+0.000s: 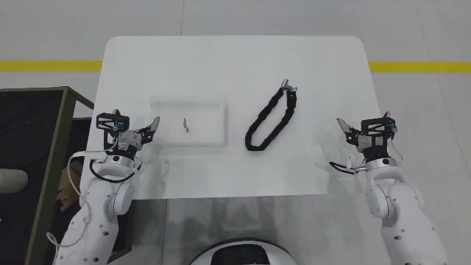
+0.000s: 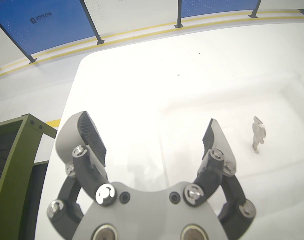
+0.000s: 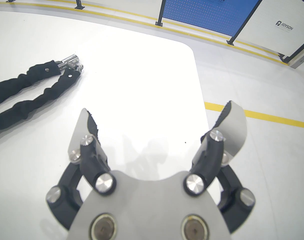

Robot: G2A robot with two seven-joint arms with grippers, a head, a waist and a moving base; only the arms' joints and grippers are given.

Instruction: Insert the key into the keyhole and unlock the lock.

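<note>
Since the key lies loose on the floor of the shallow white tray, on the robot's left half of the table, the task looks to be at step 1: key pickup, not yet done.

Lock is a black-sleeved chain loop just right of the tray, near table centre. Its metal lock head sits at the far end and appears closed. Keyhole is too small to make out.

Left gripper hovers at the near-left table edge, just beside the tray's end, jaws spread wide with nothing in them. The key is off to the side of them, not between.

Right gripper hovers at the near-right edge, well apart from the lock, jaws also spread and empty.

Next move, as a judgement: bring the left gripper over the key and pinch its bow. The key is thin and flat, so the pinch must go low and slip risk is real. The right gripper likely has to steady the lock head for insertion.
</note>
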